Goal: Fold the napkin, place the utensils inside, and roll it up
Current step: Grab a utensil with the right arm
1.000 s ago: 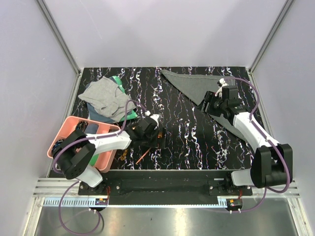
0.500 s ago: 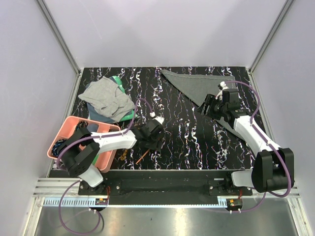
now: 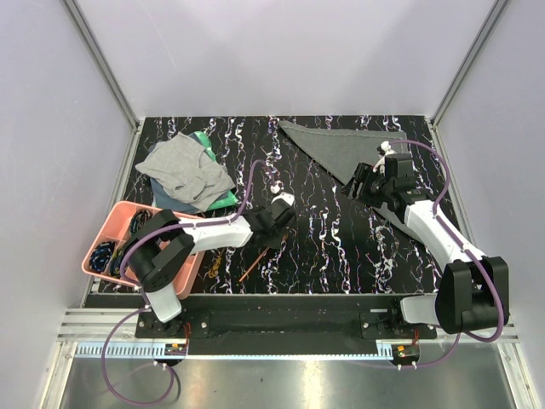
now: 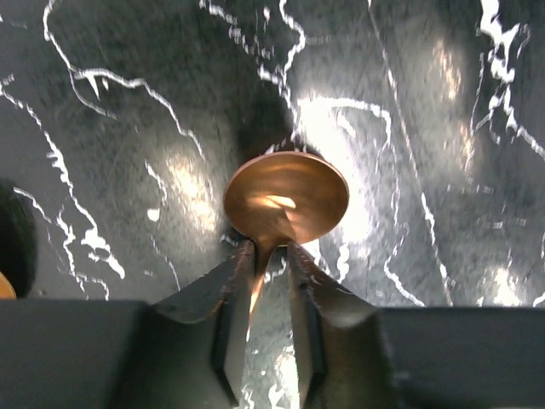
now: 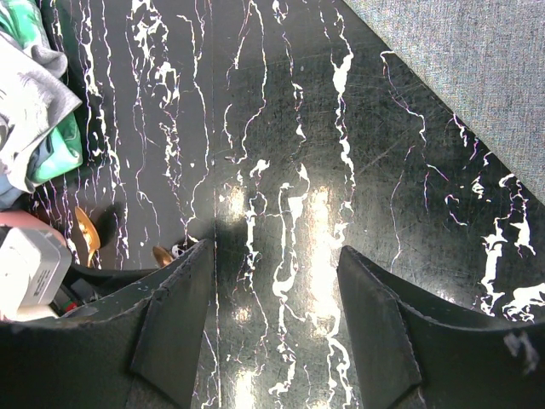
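Note:
The copper spoon [image 3: 255,267] lies slanted on the black marbled table, and its round bowl [image 4: 286,198] shows just past my left gripper [image 4: 271,249]. The jaws stand narrowly open on either side of the spoon's neck, with the thin handle running along the left finger [image 4: 230,294] and a sliver of table showing beside it. A gold spoon [image 3: 213,265] lies left of it, near the tray. The dark grey napkin [image 3: 336,146] is folded into a triangle at the back right. My right gripper [image 5: 277,256] hovers open over bare table beside the napkin [image 5: 477,77], holding nothing.
A pink tray [image 3: 104,228] with small dark items sits at the front left. A light grey cloth [image 3: 180,169] lies over a green item behind it. Metal frame posts stand at the table's back corners.
My left arm has reached rightward and its jaws have narrowed from wide open to close around the copper spoon's neck. The right gripper shifted slightly, then held still.

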You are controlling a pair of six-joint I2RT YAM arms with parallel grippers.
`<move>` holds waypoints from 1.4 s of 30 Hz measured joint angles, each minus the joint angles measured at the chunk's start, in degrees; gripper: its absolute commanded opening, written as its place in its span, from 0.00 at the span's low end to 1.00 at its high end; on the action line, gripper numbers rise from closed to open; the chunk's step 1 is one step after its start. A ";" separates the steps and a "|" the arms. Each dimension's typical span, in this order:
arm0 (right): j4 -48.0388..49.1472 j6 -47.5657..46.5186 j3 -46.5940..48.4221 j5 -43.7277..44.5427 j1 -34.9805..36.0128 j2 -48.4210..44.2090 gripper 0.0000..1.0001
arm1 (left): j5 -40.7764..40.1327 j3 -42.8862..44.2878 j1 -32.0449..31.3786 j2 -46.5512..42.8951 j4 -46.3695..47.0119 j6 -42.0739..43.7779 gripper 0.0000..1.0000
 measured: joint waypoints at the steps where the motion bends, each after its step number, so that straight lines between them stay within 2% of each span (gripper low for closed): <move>1: 0.00 0.00 0.00 -0.02 0.00 0.00 0.68 | -0.17 0.44 0.13 0.35 0.00 -0.04 0.22; 4: 0.00 0.00 0.00 -0.02 0.00 0.00 0.68 | -0.13 1.46 0.92 1.27 0.26 -0.24 0.17; 8: 0.00 0.00 0.00 0.00 0.00 0.00 0.68 | 0.13 2.75 3.19 2.38 0.74 -1.01 0.17; 14: -0.02 0.02 0.00 0.00 0.17 0.00 0.68 | 1.81 3.45 9.92 3.45 2.99 -2.89 0.18; 15: 0.00 0.02 0.00 0.00 0.31 0.00 0.68 | 2.25 3.76 10.86 3.76 3.26 -3.15 0.22; 16: 0.00 0.09 0.00 0.04 0.57 0.00 0.67 | 2.71 4.20 11.76 4.11 3.43 -3.30 0.33; 18: 0.00 0.37 -0.13 0.09 1.31 0.00 0.67 | 3.78 4.79 13.20 4.59 3.82 -3.58 0.41; 19: 0.04 0.46 -0.24 0.13 1.77 0.00 0.67 | 4.20 5.03 13.70 4.63 3.89 -3.78 0.58; 22: 0.00 1.09 -0.74 0.61 4.39 0.28 0.66 | 5.79 5.53 14.23 4.55 3.96 -3.61 0.84; 26: 0.02 2.12 -0.83 1.79 8.94 1.25 0.65 | 8.76 6.67 14.56 3.10 2.62 -3.15 0.97; 29: -0.02 3.10 -0.79 3.34 12.98 1.81 0.64 | 11.93 6.56 15.74 -3.54 -0.39 -2.38 0.99; 32: -0.28 4.24 0.09 5.22 16.87 3.30 0.61 | 14.69 5.73 19.85 -13.16 -1.95 -1.31 0.99; 34: -0.90 5.11 2.05 7.34 19.96 5.66 0.60 | 16.65 4.87 24.46 -22.64 -4.22 0.39 0.99; 38: -3.74 6.71 9.60 12.41 27.52 13.90 0.59 | 16.98 4.74 32.83 -38.03 -8.57 4.87 0.99; 42: -6.82 8.22 19.26 16.46 34.38 24.20 0.59 | 16.74 4.39 36.59 -45.24 -11.45 10.32 0.99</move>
